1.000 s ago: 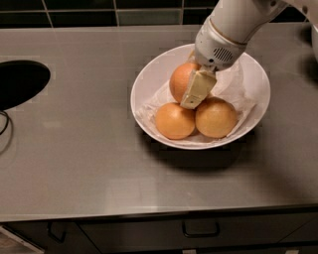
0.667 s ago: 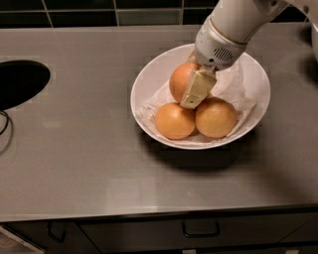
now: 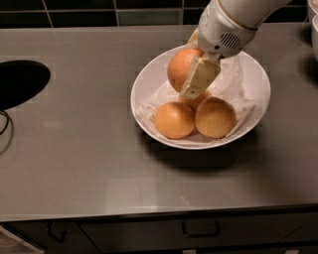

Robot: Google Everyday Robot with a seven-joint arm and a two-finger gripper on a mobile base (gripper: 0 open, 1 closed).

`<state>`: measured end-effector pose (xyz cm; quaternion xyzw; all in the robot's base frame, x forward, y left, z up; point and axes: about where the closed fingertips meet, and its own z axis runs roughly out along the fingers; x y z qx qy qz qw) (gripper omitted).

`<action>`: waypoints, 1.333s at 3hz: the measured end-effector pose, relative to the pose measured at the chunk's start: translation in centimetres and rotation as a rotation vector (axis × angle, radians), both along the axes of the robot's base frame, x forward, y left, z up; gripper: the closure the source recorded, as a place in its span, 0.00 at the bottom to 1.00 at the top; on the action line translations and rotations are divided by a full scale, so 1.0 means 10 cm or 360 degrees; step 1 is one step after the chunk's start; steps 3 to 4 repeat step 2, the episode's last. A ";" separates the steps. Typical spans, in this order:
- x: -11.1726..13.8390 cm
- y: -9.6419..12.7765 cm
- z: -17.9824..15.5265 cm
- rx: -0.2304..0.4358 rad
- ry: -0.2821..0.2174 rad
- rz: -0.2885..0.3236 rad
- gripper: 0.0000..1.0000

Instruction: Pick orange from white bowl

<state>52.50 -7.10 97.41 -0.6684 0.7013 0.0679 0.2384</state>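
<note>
Where the grey counter (image 3: 74, 149) begins at the left, there is a dark rounded opening (image 3: 20, 82) in its surface, and a thin dark cable (image 3: 4, 124) hangs at the edge just below it. Behind the counter runs a wall of dark tiles (image 3: 74, 10).

Right of the middle stands the white bowl (image 3: 136, 87), with a crumpled white liner (image 3: 233, 84) inside it. In the front part of the bowl lie two paler oranges (image 3: 174, 120) side by side and touching each other. A small orange patch shows between them; I cannot tell what it belongs to.

The orange (image 3: 178, 67) is over the back left part of the bowl, above these two. The gripper (image 3: 191, 74) pinches it. One cream finger (image 3: 198, 79) lies pressed on its right side and points down to the left, while the other finger is mostly hidden behind the fruit. I cannot tell if the orange touches the liner.

The white arm (image 3: 228, 25) comes in from the upper right corner. Below the counter edge, a dark drawer handle (image 3: 201, 229) is visible.
</note>
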 end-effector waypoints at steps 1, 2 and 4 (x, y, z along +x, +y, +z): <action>-0.08 -0.01 0.20 0.0042 -0.0097 0.0002 1.00; -0.08 -0.01 0.20 0.0043 -0.0099 0.0001 1.00; -0.08 -0.01 0.20 0.0043 -0.0099 0.0001 1.00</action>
